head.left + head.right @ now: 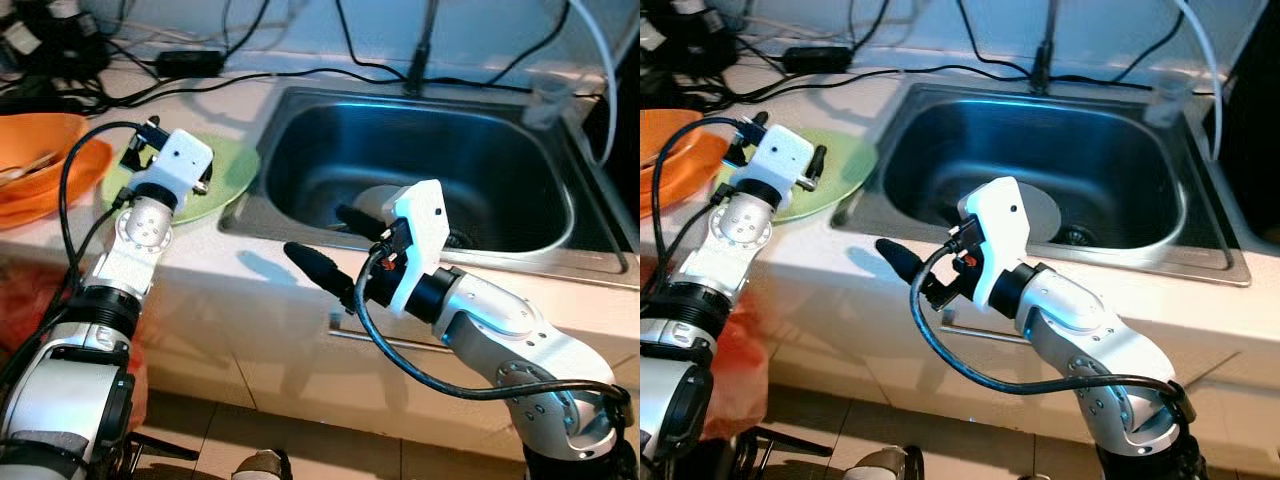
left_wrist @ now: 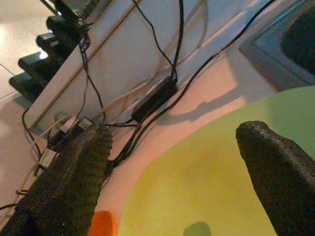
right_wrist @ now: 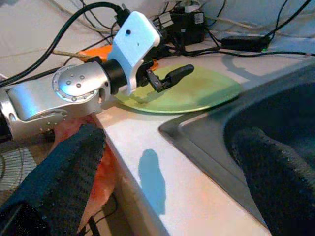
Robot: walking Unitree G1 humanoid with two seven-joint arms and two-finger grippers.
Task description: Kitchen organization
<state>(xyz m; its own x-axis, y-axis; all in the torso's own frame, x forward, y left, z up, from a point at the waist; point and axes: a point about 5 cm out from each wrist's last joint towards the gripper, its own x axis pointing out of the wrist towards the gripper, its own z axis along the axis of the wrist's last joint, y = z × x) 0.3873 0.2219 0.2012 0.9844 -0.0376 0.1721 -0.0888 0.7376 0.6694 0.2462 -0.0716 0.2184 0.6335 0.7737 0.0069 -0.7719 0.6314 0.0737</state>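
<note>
Both eye views look down from the head at the sink (image 1: 420, 170) mid-frame and the green plate (image 1: 225, 175) at upper left. The left wrist view sits close over that plate (image 2: 206, 182), facing the wall cables (image 2: 147, 64); the right wrist view looks across the counter edge (image 3: 162, 182) toward the plate.

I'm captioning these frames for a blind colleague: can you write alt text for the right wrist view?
The left claw, open, hovers over a light green plate on a pale countertop beside a steel sink. The right claw's own two black fingers frame the foreground, spread apart over the counter edge. Black cables and a power adapter lie behind the plate.
</note>
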